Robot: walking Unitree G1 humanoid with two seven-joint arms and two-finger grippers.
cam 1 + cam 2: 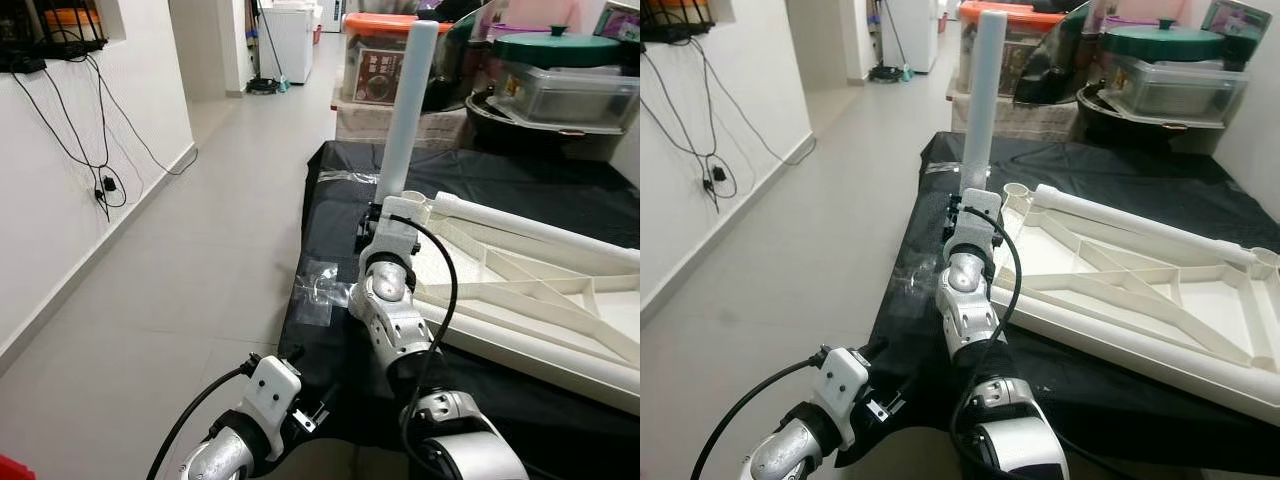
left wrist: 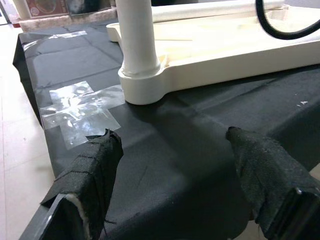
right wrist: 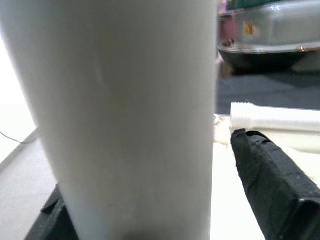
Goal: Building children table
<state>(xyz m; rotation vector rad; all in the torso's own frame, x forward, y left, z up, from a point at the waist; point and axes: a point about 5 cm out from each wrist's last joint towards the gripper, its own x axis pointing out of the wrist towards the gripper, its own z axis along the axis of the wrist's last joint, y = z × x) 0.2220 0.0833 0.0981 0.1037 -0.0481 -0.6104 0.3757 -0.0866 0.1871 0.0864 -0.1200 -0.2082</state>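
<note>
A white children's table top (image 1: 560,335) lies upside down on a surface covered in black cloth (image 1: 340,175). One white leg (image 1: 410,100) stands upright in the corner socket (image 2: 142,87) nearest me. My right gripper (image 1: 385,215) is open around this leg well above the socket; the leg (image 3: 115,115) sits between its black fingers (image 3: 272,185). My left gripper (image 2: 170,137) hangs open and holds nothing, low at the cloth's near edge and short of the socket. A second white leg (image 3: 275,117) with a threaded end lies along the table top's far side.
Clear tape (image 2: 80,107) holds the cloth near its corner. Behind the cloth stand an orange-lidded box (image 1: 375,55), a green-lidded pot (image 1: 555,45) and a metal tray (image 1: 570,95). Tiled floor (image 1: 200,260) runs along the left, with cables (image 1: 105,190) on the white wall.
</note>
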